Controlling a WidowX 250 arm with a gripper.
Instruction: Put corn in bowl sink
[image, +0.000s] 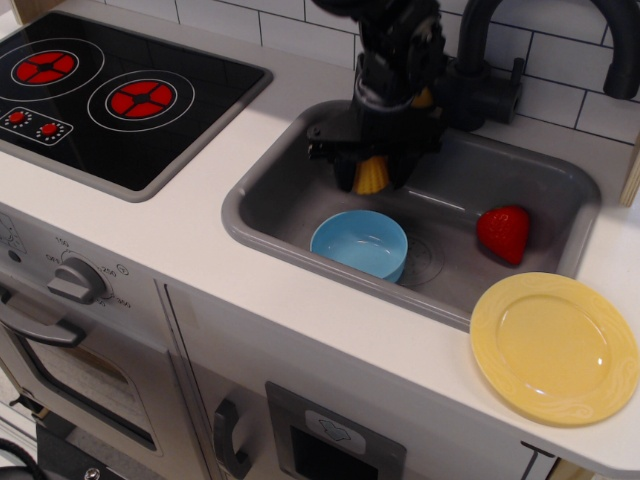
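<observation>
- The gripper (371, 172) is clamped on the corn (370, 177), holding it off the grey floor of the sink (270, 195), just beyond the far rim of the light-blue bowl (359, 243). Only the cob's lower half shows below the black fingers, so how deep the hold is cannot be told.
- The cob is bumpy and tapered, and a shallow pinch could let it slip out early and land on the sink floor beside the bowl.
- The corn hangs behind the bowl, not over it. Letting go here would miss; the arm needs to come toward the near side first.
- The bowl looks light and smooth-sided. Lowering too far, or catching its far rim, could tip it or push it along the sink.
- The black tap (480, 70) stands close by the arm, to its right in the picture, so a swing that way risks a knock.
- The red strawberry (503, 233) and yellow plate (554, 347) lie well to the right, unlikely to interfere.
</observation>
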